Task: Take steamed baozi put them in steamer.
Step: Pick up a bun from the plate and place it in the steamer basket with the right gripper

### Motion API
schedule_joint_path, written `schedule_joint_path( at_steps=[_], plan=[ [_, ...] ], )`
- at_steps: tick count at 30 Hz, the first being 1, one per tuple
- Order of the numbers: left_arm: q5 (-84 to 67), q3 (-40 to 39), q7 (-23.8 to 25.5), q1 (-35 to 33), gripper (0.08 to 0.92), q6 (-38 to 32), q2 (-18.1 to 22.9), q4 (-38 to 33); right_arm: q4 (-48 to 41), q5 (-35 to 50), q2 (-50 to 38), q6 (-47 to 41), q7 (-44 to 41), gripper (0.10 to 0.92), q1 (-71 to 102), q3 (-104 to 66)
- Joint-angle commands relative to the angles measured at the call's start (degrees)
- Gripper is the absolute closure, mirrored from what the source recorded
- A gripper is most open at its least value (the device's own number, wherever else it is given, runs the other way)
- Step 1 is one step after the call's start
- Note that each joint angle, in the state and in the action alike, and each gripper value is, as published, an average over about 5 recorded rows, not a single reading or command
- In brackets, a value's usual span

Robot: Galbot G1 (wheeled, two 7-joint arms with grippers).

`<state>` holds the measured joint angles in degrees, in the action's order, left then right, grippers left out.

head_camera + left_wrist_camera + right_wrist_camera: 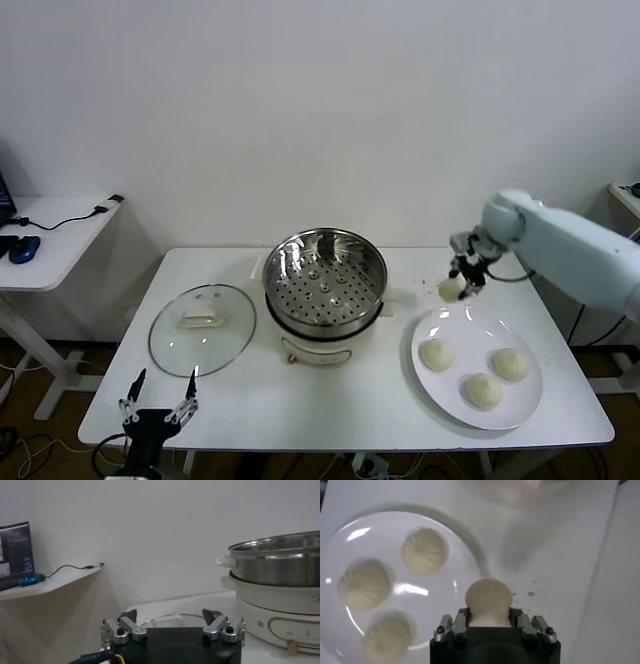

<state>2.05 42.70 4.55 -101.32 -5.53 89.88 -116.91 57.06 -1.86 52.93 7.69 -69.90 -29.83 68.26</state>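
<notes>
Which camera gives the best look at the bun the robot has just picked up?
The right wrist view: the bun fills the middle, gripped by the right tool above the plate. The head view shows it only as a small pale spot. The left wrist view misses it entirely.

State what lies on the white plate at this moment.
Three baozi lie on the plate. The right gripper holds a fourth baozi above the table, off the plate. Nothing hides the plate's surface.
</notes>
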Motion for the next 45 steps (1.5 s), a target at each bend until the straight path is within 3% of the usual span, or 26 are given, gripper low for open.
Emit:
schedule_joint_path(
  at_steps=[1,12,24,34,45],
  plan=[
    [0.14,-0.08,0.06,-0.24,0.177,0.17,0.06,0.19,0.96,-3.51,12.64,21.39,-3.05,0.475,-17.4,7.2],
    [0.7,-0.42,0.12,-0.02,0.177,0.52,0.08,0.72,1.93,-19.64,26.46,31.31,1.55,0.474,-6.62,-2.72],
    [0.74,-0.22,-0.46,1.25,0.177,1.24,-0.7,1.72,-12.45,-41.03,33.35,37.64,7.58,0.474,9.68,-11.39],
    [0.8,-0.4,-0.41,0.62,0.177,1.25,-0.63,1.42,-23.76,-50.14,38.21,39.9,10.61,0.474,14.35,-16.88],
    [0.87,-0.57,-0.44,0.63,0.177,1.36,-0.48,1.27,-25.39,-48.06,38.28,39.95,10.56,0.46,14.81,-16.7]
  ],
)
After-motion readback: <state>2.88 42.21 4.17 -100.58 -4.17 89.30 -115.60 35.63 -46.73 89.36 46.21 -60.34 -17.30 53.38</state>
